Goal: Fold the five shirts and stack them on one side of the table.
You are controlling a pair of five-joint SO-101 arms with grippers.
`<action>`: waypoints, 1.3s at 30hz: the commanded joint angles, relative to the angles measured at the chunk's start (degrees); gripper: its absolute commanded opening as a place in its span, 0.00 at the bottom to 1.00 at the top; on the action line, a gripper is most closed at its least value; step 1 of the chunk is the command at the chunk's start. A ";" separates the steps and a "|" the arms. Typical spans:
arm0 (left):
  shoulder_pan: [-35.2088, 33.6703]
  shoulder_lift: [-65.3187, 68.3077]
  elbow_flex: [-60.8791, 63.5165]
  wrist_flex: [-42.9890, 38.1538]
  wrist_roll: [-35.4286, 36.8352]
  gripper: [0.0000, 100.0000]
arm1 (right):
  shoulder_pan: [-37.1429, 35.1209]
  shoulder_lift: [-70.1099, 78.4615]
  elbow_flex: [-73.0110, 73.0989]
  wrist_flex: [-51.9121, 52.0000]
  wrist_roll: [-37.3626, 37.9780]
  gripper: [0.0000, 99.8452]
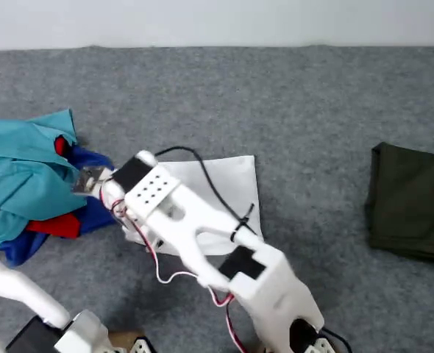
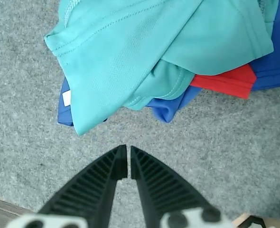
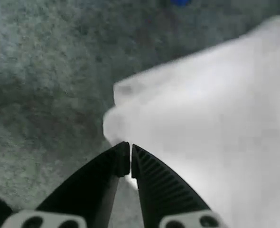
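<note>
A white shirt point(image 1: 224, 184) lies flat mid-table. My right arm point(image 1: 195, 228) stretches over it. My right gripper point(image 3: 130, 159) is shut at the cloth's left edge, pinching the white shirt point(image 3: 216, 118). At the left lies a loose pile: a teal shirt point(image 1: 18, 176) on top, with a red shirt point(image 1: 55, 224) and a blue shirt point(image 1: 95, 213) under it. My left gripper point(image 2: 129, 164) is shut and holds nothing, over bare carpet a short way from the teal shirt point(image 2: 144, 47), red shirt point(image 2: 225, 80) and blue shirt point(image 2: 171, 107). A folded dark green shirt point(image 1: 412, 202) sits at the right.
Grey carpet point(image 1: 305, 110) covers the table up to a pale wall at the back. The left arm's white link point(image 1: 26, 294) comes in from the front left corner. Cables point(image 1: 217, 191) trail along the right arm.
</note>
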 commanded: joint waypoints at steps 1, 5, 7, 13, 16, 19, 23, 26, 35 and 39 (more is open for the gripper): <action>-0.18 -2.11 -0.13 -1.32 -0.26 0.02 | -0.31 2.95 -0.26 -4.00 -0.35 0.01; -0.26 -2.11 -0.13 -1.32 -0.26 0.02 | 1.19 3.47 -4.57 -1.19 -0.44 0.01; -0.26 -2.11 -0.13 -1.32 -0.26 0.02 | 2.33 2.15 -8.44 4.09 -0.79 0.01; -0.26 -3.34 -0.13 -1.14 -0.26 0.02 | 8.75 -7.52 -8.18 7.08 -3.25 0.01; 0.00 -6.51 -0.04 -1.05 -0.18 0.02 | 12.00 -13.49 -4.48 7.08 -4.66 0.01; 0.09 -10.55 1.89 -1.32 -0.18 0.02 | 16.04 -19.30 1.05 7.08 -7.21 0.01; 0.09 -16.35 8.40 -1.32 -0.18 0.02 | 21.14 -25.45 7.38 6.99 -13.45 0.01; 0.09 -21.89 14.37 -1.32 -0.18 0.02 | 23.60 -29.05 12.92 6.99 -19.87 0.01; -0.18 -40.97 32.22 -5.19 -0.44 0.02 | 25.27 -27.82 23.65 5.41 -31.82 0.18; 0.00 -47.47 36.70 -6.24 -0.44 0.02 | 26.07 -22.99 23.74 1.10 -34.55 0.26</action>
